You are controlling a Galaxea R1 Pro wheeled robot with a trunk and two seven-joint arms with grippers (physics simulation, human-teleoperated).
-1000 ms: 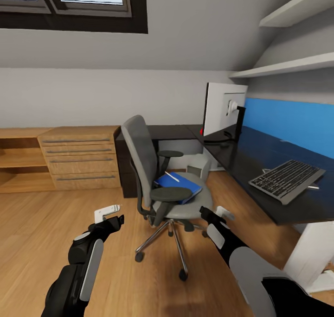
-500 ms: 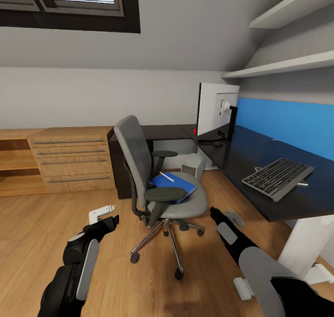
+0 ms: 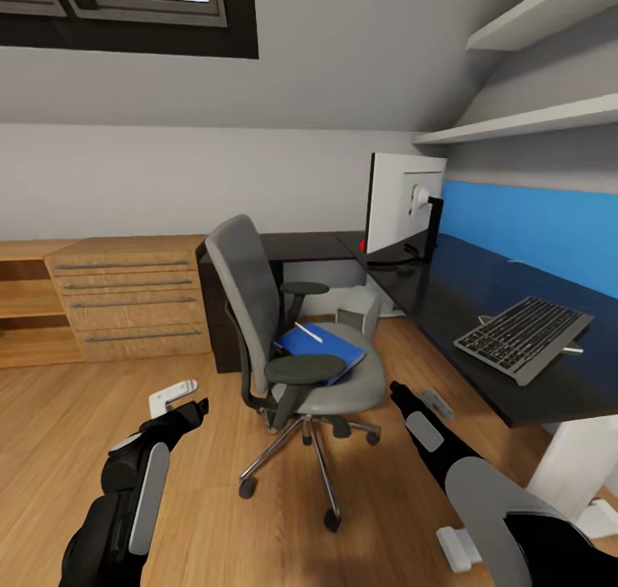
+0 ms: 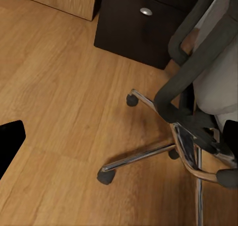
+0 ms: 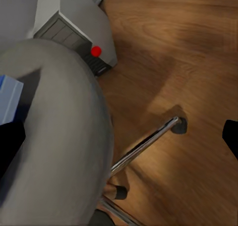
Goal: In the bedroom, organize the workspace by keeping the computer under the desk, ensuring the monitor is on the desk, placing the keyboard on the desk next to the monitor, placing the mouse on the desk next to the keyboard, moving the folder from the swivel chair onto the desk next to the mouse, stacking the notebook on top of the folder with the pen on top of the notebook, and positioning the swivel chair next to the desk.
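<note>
Lying on the swivel chair (image 3: 292,329) seat beside the desk (image 3: 481,304), the blue folder (image 3: 319,352) (white pen (image 3: 309,331) on top) should be approached level by the right gripper (image 3: 396,390), whose jaw state, like the left gripper (image 3: 190,404)'s, cannot be told.

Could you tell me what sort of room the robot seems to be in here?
Most likely a home study corner in an attic bedroom: a black-topped desk with a monitor and keyboard, a grey swivel chair on wooden flooring, and a sloped ceiling with a skylight.
</note>
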